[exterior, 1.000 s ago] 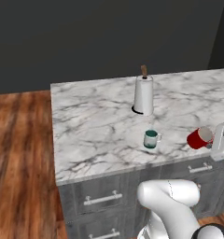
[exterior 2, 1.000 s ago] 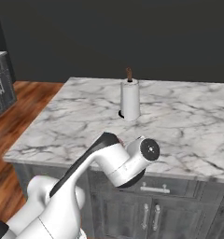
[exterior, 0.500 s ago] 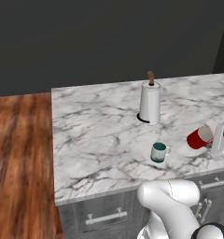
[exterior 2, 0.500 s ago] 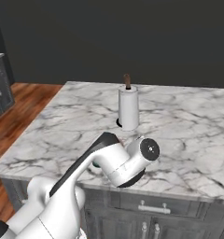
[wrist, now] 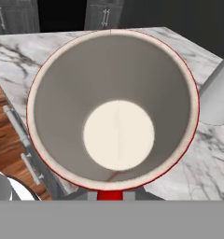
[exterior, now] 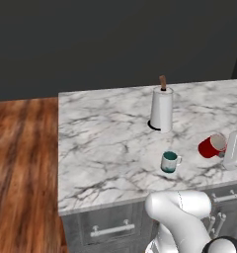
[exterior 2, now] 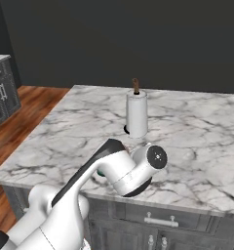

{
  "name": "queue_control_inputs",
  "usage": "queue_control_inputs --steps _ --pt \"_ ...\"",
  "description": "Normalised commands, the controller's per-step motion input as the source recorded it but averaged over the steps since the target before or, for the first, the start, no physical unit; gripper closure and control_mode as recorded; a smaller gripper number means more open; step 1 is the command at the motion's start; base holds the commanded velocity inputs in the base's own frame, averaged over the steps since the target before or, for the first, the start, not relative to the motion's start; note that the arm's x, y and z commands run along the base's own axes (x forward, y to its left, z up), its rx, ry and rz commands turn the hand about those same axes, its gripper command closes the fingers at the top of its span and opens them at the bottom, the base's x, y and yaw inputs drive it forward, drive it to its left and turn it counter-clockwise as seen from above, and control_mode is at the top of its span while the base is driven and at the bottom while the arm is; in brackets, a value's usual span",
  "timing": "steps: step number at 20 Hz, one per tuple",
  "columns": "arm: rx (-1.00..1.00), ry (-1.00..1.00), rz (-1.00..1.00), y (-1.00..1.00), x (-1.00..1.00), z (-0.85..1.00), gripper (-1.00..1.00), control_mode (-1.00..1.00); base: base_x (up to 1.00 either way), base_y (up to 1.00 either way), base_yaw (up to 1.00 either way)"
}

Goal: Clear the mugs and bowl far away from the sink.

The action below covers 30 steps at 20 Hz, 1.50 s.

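Above the front right part of the marble counter (exterior: 105, 148), the gripper (exterior: 228, 150) holds the red mug (exterior: 212, 146) clamped by its rim, tipped on its side so that its long axis runs roughly level and its mouth opens toward 2 o'clock in the left base view. In the hand view the red mug's white inside faces straight into the lens, with a strip of its red outer wall just above the fingertips. That places the mug dead ahead of the hand (not below it), so it must be turned upright before it can stand on the stone.

The grey mug with the teal inside (exterior: 169, 161) stands upright on the counter at about 8 o'clock from the red mug, near it but apart, its handle pointing to 3 o'clock. The paper towel roll (exterior: 161, 110) rises on its holder at about 11 o'clock from the red mug, farther back on the counter, and also shows in the right base view (exterior 2: 137, 114) beyond the arm's elbow.

Judging from this, the grey mug is the nearest obstacle to a set-down toward the left; the bare marble right of it and in front of the roll looks like the easier landing spot. Drawer fronts with bar handles (exterior: 110, 230) run along the counter's near face.
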Motion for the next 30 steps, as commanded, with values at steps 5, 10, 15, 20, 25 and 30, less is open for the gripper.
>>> queue_control_inputs --steps 5,10,15,20,25,30 --pt "0.0 0.0 0.0 0.0 0.0 0.0 1.0 1.0 0.02 -0.03 0.03" --pt "0.0 0.0 0.0 0.0 0.0 0.0 1.0 1.0 0.0 0.0 0.0" --pt "0.0 0.0 -0.01 -0.02 0.02 0.0 1.0 -1.0 0.0 0.0 0.0" --pt "0.0 0.0 -0.01 -0.24 0.1 -0.02 1.0 -1.0 0.0 0.0 0.0" --pt "0.0 0.06 -0.01 -0.21 0.17 -0.04 1.0 -1.0 0.0 0.0 0.0" --pt "0.0 0.14 -0.01 -0.01 0.3 -0.09 1.0 -1.0 0.0 0.0 0.0"
